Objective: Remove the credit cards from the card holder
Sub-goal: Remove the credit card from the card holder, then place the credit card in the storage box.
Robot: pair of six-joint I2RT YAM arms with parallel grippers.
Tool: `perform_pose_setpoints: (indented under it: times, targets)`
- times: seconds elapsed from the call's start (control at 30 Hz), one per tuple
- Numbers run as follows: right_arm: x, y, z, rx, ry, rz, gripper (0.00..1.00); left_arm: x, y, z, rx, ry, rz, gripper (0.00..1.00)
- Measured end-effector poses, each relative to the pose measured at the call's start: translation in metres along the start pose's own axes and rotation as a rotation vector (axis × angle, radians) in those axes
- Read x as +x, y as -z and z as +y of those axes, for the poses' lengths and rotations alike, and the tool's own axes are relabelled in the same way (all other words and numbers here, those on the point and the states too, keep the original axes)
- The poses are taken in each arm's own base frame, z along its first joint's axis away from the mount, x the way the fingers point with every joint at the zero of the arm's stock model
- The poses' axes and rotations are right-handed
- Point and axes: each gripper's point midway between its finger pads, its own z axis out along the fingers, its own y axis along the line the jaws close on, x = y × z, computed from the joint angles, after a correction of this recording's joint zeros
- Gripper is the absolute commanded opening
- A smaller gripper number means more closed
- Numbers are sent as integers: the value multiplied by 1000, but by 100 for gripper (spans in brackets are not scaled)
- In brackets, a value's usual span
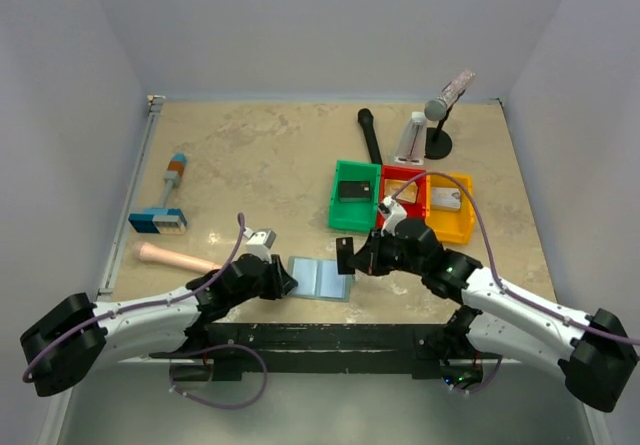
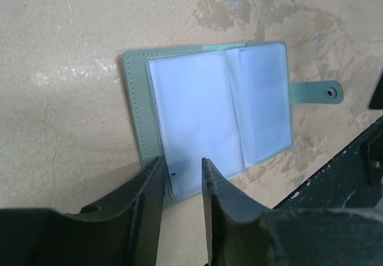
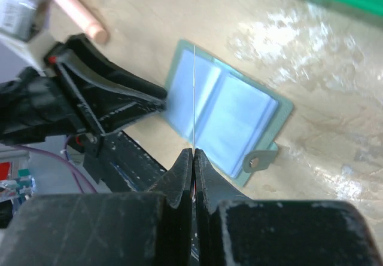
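We see the card holder (image 1: pixel 322 277) lying open and flat on the tabletop (image 1: pixel 260 155), near its front edge and between the two arms, with its clear sleeves facing up. Our left pincer (image 2: pixel 180 161) sits at the holder's left edge. Its fingers (image 2: pixel 149 188) stand a little apart, released and clamping nothing, and the holder's near corner shows in the gap between them.

Our right pincer (image 3: pixel 194 152) hangs just beside the holder's right edge, clenched on a credit card (image 3: pixel 194 98). The card stands on edge, so the wrist view gives us only a thin pale line rising from the fingertips. The top view shows its colour, black, and it is held clear of the holder.

Behind the holder, three bins stand side by side. The green bin (image 1: pixel 338 197), on the left, holds a dark card (image 1: pixel 353 190). The red bin (image 1: pixel 400 170), in the middle, holds a tan-orange card (image 1: pixel 407 195). The yellow bin (image 1: pixel 450 231), on the right, holds a pale greyish card (image 1: pixel 447 201).
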Motion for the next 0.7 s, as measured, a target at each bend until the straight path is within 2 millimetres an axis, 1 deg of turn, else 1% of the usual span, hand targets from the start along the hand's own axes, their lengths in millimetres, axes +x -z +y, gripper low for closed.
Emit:
perform_pose_setpoints:
  times: [0.03,0.13,0.2,0.3,0.43,0.47,0.53,0.63,0.7]
  targets:
    - [-8,6,7,-10,27,-16,0,-1,2,0,2,-9,-5,48]
    - [-26,23,25,-33,105,-46,0,-8,7,-7,22,-20,-23,55]
    - [-35,32,34,-44,155,-59,0,-17,12,-15,47,-18,-45,57]
    - [-41,42,42,-55,213,-56,0,-35,23,-34,107,-11,-100,57]
    - [-40,51,54,-96,273,-23,0,-69,46,-60,192,-12,-216,56]
    - [-39,54,59,-113,293,-2,0,-82,56,-69,224,-13,-268,56]
    - [-39,57,70,-153,332,32,0,-99,70,-80,276,-19,-345,56]
    - [-34,63,91,-240,402,123,0,-121,98,-98,385,-48,-459,63]
    - [-28,68,104,-316,446,185,0,-127,114,-113,469,-91,-497,65]
